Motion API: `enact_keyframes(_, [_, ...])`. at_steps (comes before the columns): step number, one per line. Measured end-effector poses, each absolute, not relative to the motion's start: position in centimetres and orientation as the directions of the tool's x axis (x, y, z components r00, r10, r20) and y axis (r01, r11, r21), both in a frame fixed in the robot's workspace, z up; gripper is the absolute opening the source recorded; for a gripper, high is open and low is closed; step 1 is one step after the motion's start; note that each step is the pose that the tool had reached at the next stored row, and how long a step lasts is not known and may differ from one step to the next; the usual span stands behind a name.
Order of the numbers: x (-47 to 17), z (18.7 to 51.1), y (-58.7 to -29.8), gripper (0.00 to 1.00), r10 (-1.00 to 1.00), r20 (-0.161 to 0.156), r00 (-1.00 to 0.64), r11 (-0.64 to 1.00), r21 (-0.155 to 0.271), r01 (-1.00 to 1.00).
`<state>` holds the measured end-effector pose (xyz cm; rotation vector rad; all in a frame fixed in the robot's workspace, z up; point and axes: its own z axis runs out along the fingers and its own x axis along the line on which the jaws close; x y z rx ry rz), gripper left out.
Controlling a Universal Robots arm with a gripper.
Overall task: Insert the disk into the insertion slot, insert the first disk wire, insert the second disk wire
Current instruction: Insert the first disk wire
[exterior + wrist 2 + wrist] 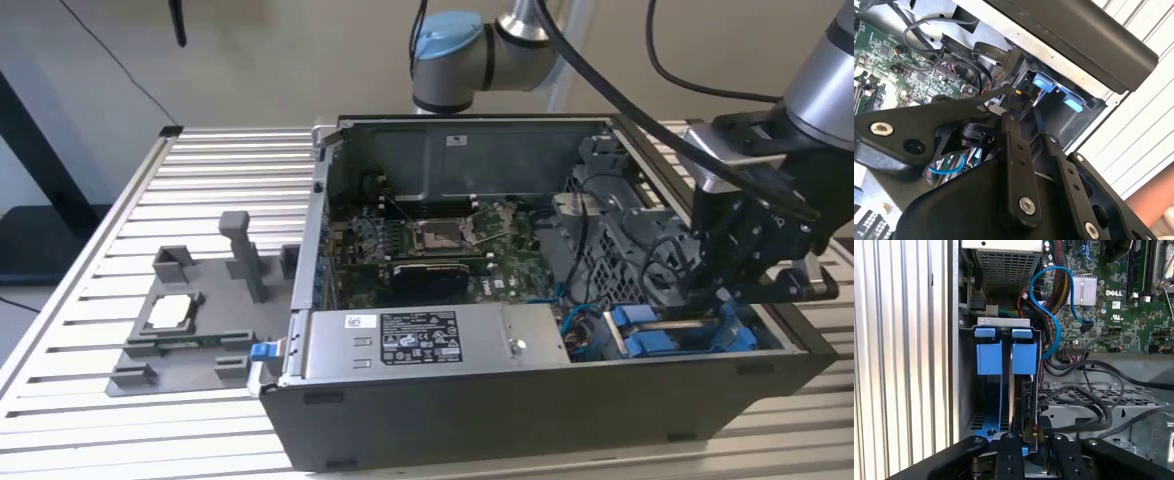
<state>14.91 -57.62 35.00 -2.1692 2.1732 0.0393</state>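
**Tight squeeze at the drive bay**

So the gripper [1031,437] is down in the corner of the case [534,420], right at the slot [674,335]. The disk [1026,400] sits on edge in it, capped by one of two blue tabs [1024,357]. The bay beside it looks hollow. Can't tell if the gripper is clamped on anything or loose, since its end is buried against the disk's edge.

Room is thin. The case wall [954,365] runs just beside the slot on one side, a bundle of black cables [1089,395] crowds the other, and a blue cable [1054,305] loops past the tabs.

The power supply [400,340] sits near the slot, its black label covered in small print. There are white stickers on the board [1114,305] too. A fixture [187,330] lies well apart on the table [80,400], at the exterior view's left.
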Motion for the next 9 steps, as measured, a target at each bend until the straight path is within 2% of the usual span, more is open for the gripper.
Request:
enact_keyframes(4, [14.92,35.01,-57.61,0.27,-0.998,-0.068,-0.001,0.003,-0.032,-0.999])
enact_keyframes(9, [14.91,34.74,-57.62,0.11,-0.998,-0.068,-0.001,0.003,-0.033,-0.999])
